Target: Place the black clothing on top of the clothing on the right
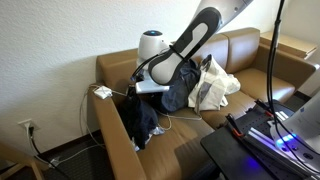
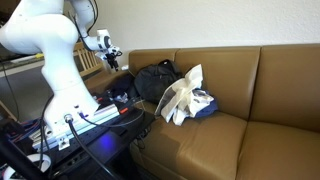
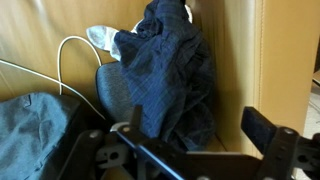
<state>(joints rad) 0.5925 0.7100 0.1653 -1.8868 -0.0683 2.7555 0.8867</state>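
Exterior view, raised, at middle range: faces the brown sofa (image 1: 120,135) obliquely from its front, toward one armrest end. Exterior view, low, beside the robot base (image 2: 55,60): faces along the sofa's seat and backrest. Both exterior views share the cushions and the white clothing (image 1: 215,85). Wrist view, close: faces the black clothing (image 3: 165,75) in the sofa corner, with the fingers (image 3: 270,140) at its lower edge.
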